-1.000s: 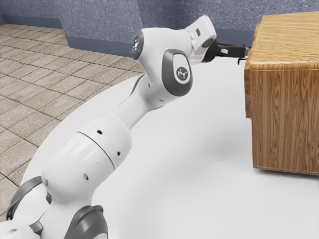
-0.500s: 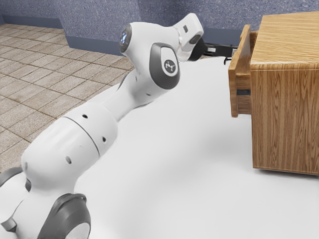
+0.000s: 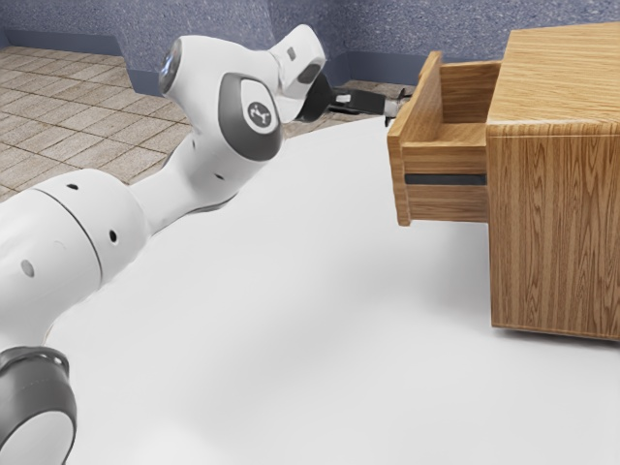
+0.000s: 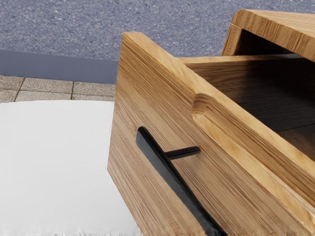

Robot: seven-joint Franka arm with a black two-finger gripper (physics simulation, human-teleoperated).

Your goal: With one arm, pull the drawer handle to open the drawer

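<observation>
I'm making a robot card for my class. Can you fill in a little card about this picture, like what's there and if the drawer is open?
Surface: white table
Furniture: wooden cabinet
Open or shut: the drawer is open, sticking out of the cabinet toward the robot
Pull: black handle on the drawer's front
Robot: white arm, its gripper at the drawer's front

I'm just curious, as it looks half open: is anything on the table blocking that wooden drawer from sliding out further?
Nothing visible does. The white table ahead of the light wooden drawer is bare, and the black gripper is at its front.
</observation>
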